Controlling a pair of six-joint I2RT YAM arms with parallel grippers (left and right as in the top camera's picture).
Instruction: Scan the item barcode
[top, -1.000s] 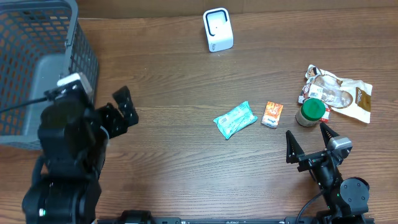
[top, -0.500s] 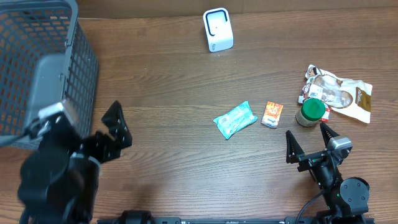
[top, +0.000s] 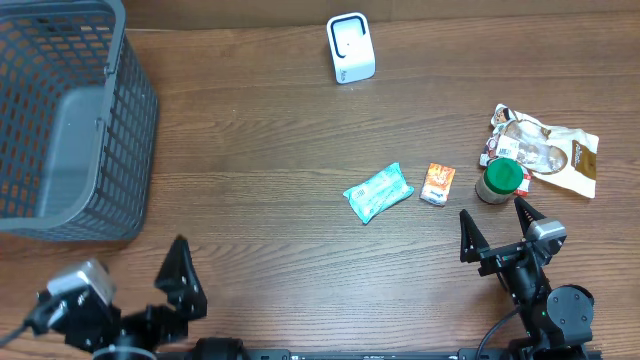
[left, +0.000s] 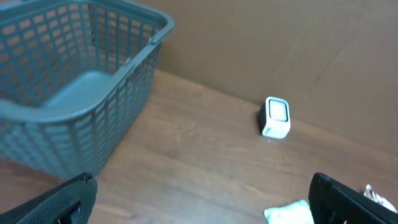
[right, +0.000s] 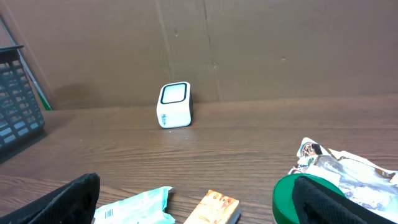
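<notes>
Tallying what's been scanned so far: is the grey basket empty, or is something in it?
Empty, as far as visible: the basket shows only its bare floor in the overhead and left wrist views.

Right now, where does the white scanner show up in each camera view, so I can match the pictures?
Overhead: the white scanner sits at top centre.
Left wrist: the white scanner is right of centre, at mid height.
Right wrist: the white scanner is left of centre, at mid height.
Shared landmark: the teal packet lies lower in the frame than the scanner in all three views.
</notes>
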